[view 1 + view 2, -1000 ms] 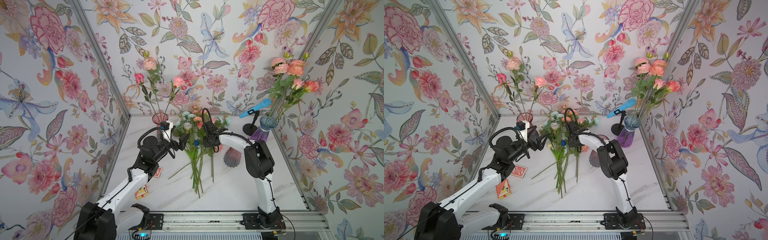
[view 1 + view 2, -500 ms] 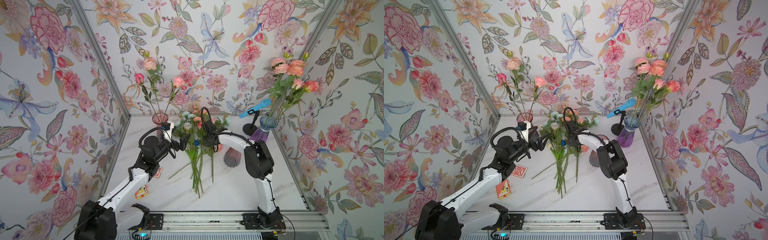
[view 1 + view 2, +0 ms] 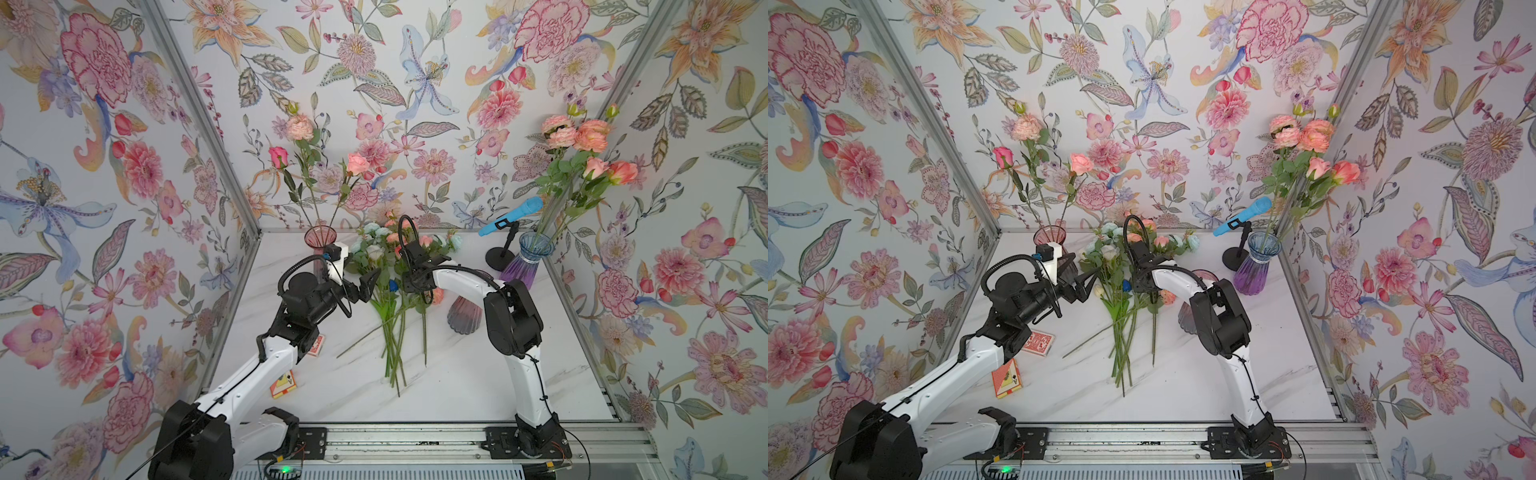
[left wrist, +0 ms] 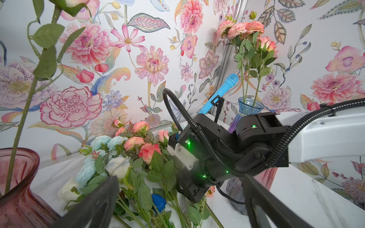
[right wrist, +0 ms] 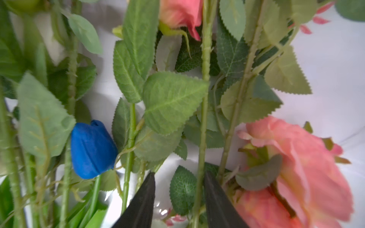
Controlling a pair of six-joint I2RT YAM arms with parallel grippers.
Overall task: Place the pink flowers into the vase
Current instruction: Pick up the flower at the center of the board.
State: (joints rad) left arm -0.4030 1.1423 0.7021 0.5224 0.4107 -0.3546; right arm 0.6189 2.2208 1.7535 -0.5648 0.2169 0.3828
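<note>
Loose pink flowers (image 3: 424,241) lie in a pile of stems mid-table, mixed with white and pale blue blooms (image 3: 372,245). My right gripper (image 5: 178,173) is down in that pile. Its jaws stand apart around one green stem (image 5: 201,138), which runs close to one finger, with a salmon rose (image 5: 292,167) beside it. In both top views the wrist hides these jaws. My left gripper (image 3: 362,287) hovers wide open and empty at the pile's left edge. A pink vase (image 3: 319,239) at the back left holds three pink blooms. A blue-purple vase (image 3: 530,262) at the back right holds several.
A ribbed grey-pink vase (image 3: 464,318) stands just inside my right arm's elbow. A blue microphone (image 3: 511,216) on a black stand is by the blue-purple vase. Two card boxes (image 3: 284,380) lie under my left arm. A blue tulip bud (image 5: 91,150) sits among the stems.
Almost nothing. My left wrist has stayed almost still, and my right arm stays down in the flower pile.
</note>
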